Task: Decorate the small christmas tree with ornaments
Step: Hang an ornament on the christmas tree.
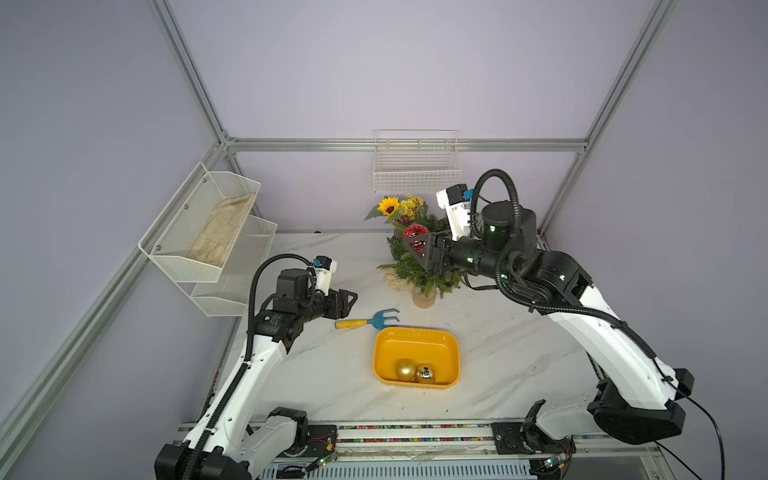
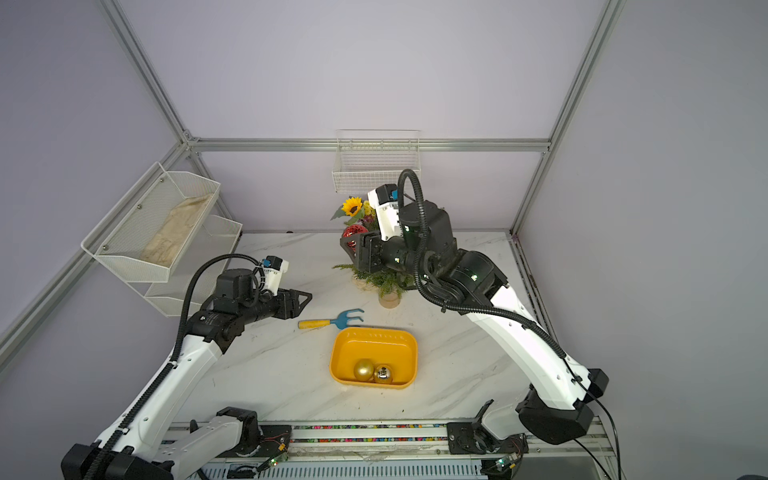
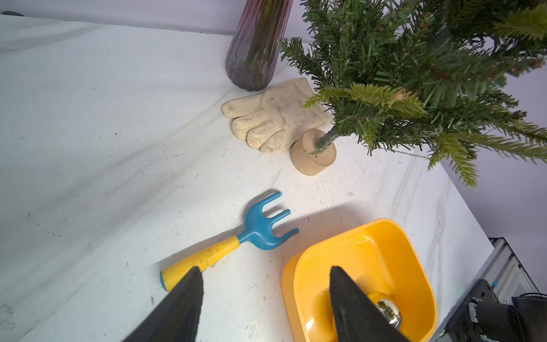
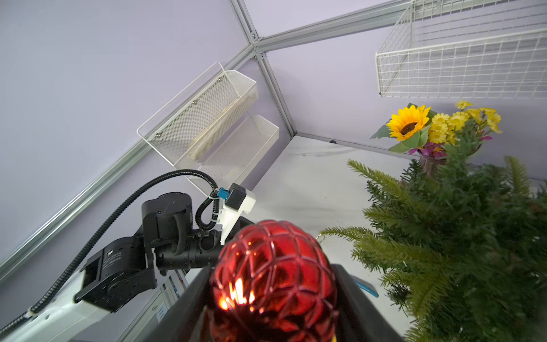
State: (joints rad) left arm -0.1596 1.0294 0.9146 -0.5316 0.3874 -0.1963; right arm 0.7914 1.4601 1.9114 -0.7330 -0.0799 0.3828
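Observation:
The small christmas tree (image 1: 422,270) (image 2: 382,279) (image 3: 414,74) (image 4: 458,225) stands on its pale stump (image 1: 424,299) at the back middle of the table. My right gripper (image 1: 415,246) (image 2: 351,246) (image 4: 272,270) is shut on the red faceted ornament (image 1: 416,232) (image 4: 273,266), held high against the tree's upper left side. Two gold ornaments, one matte (image 1: 405,370) (image 2: 364,370) and one shiny (image 1: 425,375) (image 3: 389,314), lie in a yellow bin (image 1: 415,331) (image 3: 296,266). My left gripper (image 1: 349,301) (image 2: 305,299) (image 3: 265,268) hovers open and empty, left of the bin.
A blue rake with a yellow handle (image 1: 368,321) (image 3: 236,239) lies between the left gripper and the bin. A cream glove (image 3: 275,115) and a vase of sunflowers (image 1: 395,208) (image 4: 414,124) sit behind the tree. A wire basket (image 1: 415,166) and mesh shelves (image 1: 208,228) hang on the walls.

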